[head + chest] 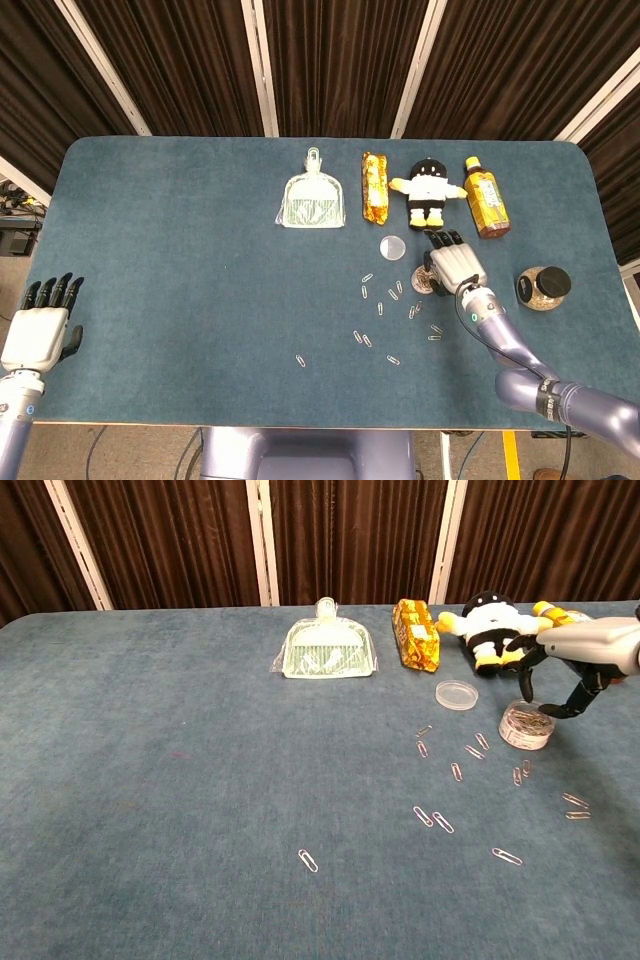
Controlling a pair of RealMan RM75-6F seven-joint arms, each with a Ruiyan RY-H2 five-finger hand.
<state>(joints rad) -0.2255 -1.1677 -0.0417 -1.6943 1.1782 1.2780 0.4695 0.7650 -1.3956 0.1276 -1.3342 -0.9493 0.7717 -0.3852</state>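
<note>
Robot hand [560, 685] over clip tub [526, 726]

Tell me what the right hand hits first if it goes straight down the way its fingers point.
Most likely the small clear tub of paper clips: the right hand hangs just above it, fingers curled downward around its rim. Exact depth is hard to judge.

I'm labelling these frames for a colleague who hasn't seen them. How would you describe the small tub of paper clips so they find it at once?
Start at the row of things along the table's far edge and find the black and yellow plush toy. Just nearer than it, under the right robot hand, stands the small tub. Unlike the flat, empty clear lid to its left, it is a short round container full of paper clips.
</note>
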